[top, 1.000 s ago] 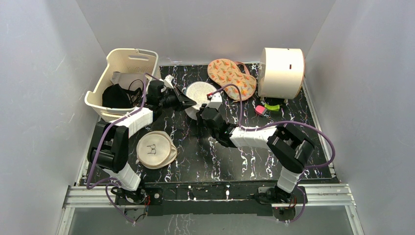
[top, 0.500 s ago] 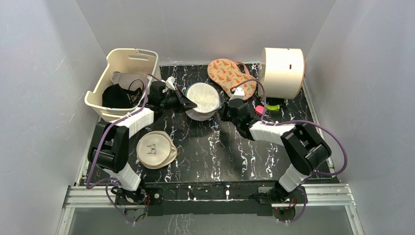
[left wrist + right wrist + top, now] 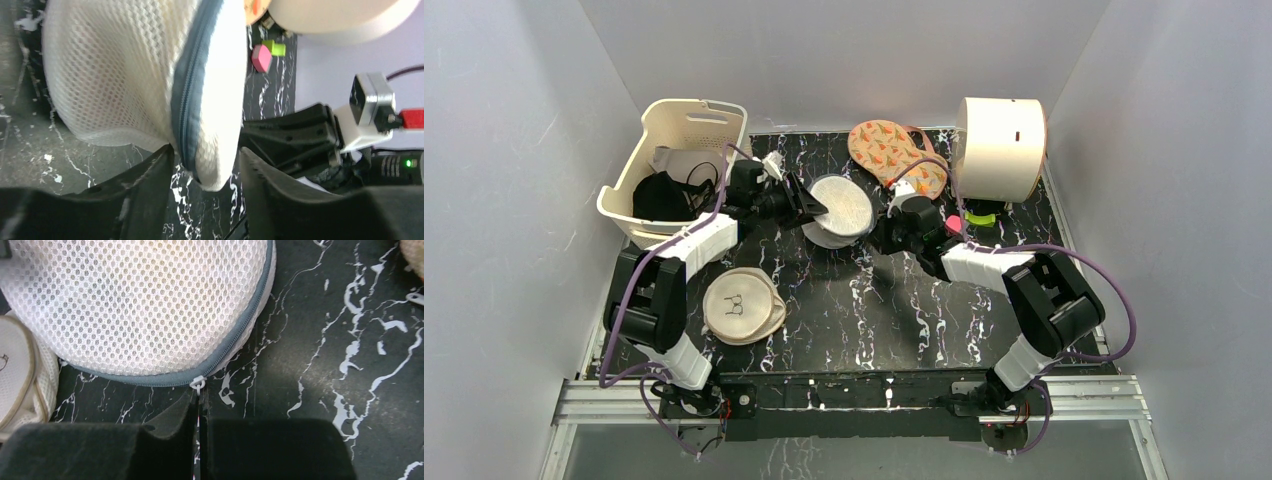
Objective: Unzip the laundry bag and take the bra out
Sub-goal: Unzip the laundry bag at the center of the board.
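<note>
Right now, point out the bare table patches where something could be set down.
Widest bare stretch: the near-middle of the table, bordered by the beige pouch, the right arm and the laundry bag. A smaller patch lies between the laundry bag and the beige pouch. The back is crowded: basket, patterned pad, round drum, small pink and green pieces.

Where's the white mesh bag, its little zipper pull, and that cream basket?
laundry bag (image 3: pixel 842 205), overhead view, on its mesh dome top.
zipper pull (image 3: pixel 199 384), right wrist view, on the small white tab at the grey zipper rim.
basket (image 3: pixel 696 106), overhead view, on its far rim.
</note>
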`<state>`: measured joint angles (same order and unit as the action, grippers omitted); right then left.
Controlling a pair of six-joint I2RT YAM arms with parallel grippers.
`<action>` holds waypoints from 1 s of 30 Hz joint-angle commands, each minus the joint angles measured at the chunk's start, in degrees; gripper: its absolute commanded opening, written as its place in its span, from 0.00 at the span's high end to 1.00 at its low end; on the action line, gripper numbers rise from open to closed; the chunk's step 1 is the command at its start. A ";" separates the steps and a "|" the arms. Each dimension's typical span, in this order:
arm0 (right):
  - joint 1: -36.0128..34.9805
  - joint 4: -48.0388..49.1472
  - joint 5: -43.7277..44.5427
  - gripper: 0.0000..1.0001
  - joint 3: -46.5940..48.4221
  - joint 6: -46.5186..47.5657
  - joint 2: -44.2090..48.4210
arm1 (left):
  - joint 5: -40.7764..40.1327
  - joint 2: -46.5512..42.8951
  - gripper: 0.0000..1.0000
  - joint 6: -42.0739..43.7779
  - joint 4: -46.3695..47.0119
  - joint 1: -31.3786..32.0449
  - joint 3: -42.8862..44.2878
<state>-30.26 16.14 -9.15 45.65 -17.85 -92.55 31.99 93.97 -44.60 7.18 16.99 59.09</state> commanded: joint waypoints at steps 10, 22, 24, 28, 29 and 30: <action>-3.40 -1.61 -5.44 1.00 3.55 -0.61 3.37 | -26.35 -14.20 0.09 20.61 -6.27 4.50 1.33; -3.49 -1.60 -4.15 1.00 3.22 0.38 5.93 | -8.80 -22.94 0.08 45.30 21.26 13.40 -16.46; -3.49 -0.99 -4.17 1.00 2.54 0.38 6.11 | -6.16 -23.28 0.12 53.27 21.21 14.23 -18.58; -3.49 0.12 -5.38 1.00 1.53 0.03 5.96 | -16.60 -23.05 0.20 68.34 18.30 19.81 -21.28; -3.49 0.46 -5.81 1.00 1.40 -0.01 5.91 | -18.77 -22.76 0.23 70.15 18.71 20.81 -21.81; -3.49 0.73 -6.25 1.00 1.26 -0.09 5.82 | -21.67 -22.34 0.28 71.66 18.88 21.91 -22.08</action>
<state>-33.74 13.47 -13.96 46.70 -18.11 -88.49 17.17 72.36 11.90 22.31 35.16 38.17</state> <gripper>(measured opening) 0.012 0.780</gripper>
